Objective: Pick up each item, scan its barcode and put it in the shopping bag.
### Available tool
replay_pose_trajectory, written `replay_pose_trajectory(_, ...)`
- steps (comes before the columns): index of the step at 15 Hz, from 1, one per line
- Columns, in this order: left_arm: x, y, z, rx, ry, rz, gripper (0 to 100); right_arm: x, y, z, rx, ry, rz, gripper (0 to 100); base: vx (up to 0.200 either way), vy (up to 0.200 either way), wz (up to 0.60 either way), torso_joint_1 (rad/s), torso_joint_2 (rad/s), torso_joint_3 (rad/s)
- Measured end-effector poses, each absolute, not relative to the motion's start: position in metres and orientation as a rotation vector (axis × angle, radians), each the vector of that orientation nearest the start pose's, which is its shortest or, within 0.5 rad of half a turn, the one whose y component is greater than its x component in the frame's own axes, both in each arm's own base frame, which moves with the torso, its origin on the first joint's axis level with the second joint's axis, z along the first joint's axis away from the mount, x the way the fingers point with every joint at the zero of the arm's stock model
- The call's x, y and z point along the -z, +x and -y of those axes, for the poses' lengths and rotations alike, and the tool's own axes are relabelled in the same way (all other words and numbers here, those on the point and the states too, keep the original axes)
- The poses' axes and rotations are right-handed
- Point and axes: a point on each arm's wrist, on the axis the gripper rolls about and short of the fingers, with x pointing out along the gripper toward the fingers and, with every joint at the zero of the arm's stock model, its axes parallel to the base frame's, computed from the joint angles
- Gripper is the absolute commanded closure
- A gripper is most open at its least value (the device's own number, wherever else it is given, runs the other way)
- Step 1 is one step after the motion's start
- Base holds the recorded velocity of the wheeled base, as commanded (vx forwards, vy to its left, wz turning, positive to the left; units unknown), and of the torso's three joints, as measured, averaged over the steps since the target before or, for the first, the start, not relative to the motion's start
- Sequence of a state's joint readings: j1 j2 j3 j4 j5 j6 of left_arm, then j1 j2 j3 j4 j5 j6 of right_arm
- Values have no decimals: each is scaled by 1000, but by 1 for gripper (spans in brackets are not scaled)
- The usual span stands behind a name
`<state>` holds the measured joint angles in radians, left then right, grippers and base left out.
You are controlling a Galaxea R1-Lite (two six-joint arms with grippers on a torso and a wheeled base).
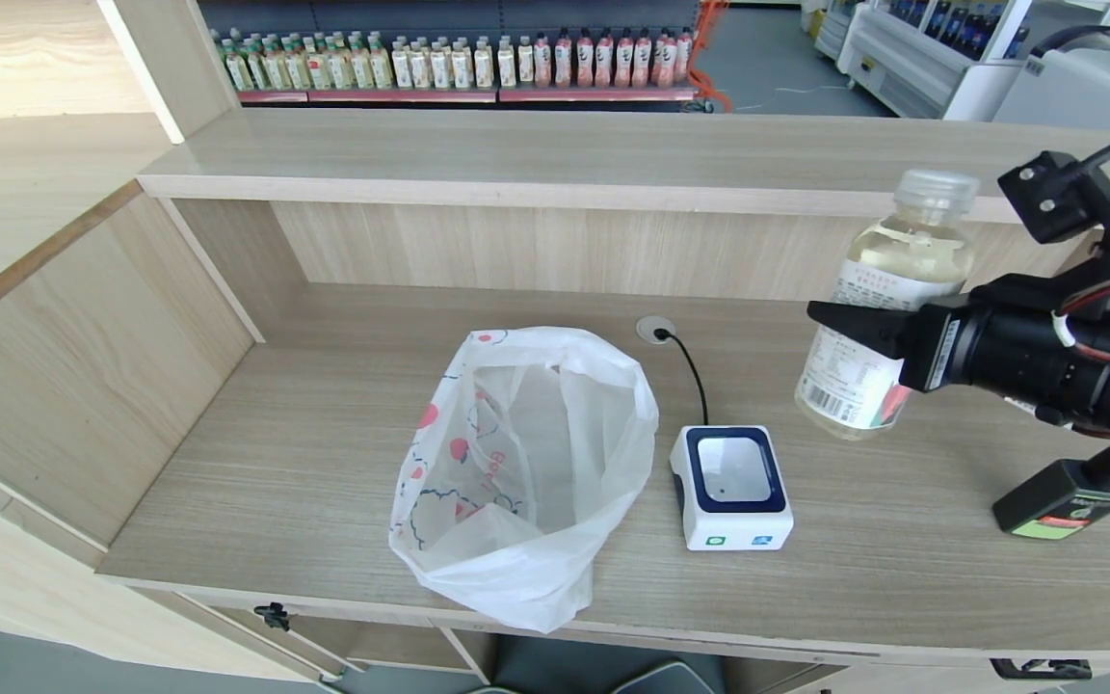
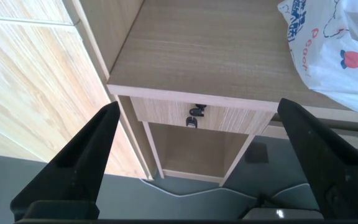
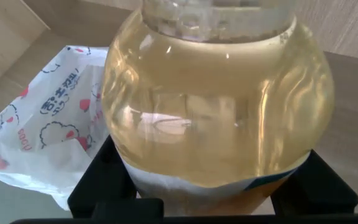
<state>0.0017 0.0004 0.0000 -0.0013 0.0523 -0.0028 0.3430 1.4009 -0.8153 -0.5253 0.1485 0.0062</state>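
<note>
1. Down in front of the counter [image 1: 324, 463], the left gripper [image 2: 204, 162] is hanging lower than the countertop with its jaws spread wide and nothing between them. It's facing the little latch [image 2: 195, 116] on the drawer front.
2. Right at the counter's front edge, the shopping bag [image 1: 526, 463] is standing with its mouth gaping open. It's white plastic with red and blue cartoon prints, and its bottom is bulging a bit over the edge.
3. Just to the bag's right, the scanner [image 1: 730, 487] is sitting flat, a white box with its dark-framed window facing up. Its black cable [image 1: 690, 371] is running back to a round hole in the counter.
4. Further right, a small dark bottle [image 1: 1066, 493] is lying on its side on the counter.
5. Above the counter, right of the scanner and a bit behind it, the right gripper [image 1: 849, 326] is clamping the clear bottle [image 1: 887, 308] around its labelled middle. The bottle is hanging in the air, roughly upright and slightly tilted, pale yellowish liquid inside, barcode showing low on the label.
6. Way back past the raised ledge, a store shelf [image 1: 459, 63] is showing a long row of drinks.
</note>
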Motion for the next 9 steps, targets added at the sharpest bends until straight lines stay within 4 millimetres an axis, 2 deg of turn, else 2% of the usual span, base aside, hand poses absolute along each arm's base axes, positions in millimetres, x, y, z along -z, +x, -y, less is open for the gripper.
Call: replay_pose_trajectory(9,-76,-23,-1,-54,-2,1,0,-256,220,-90,-532,1,-61,100,0,0,0,0,0,0)
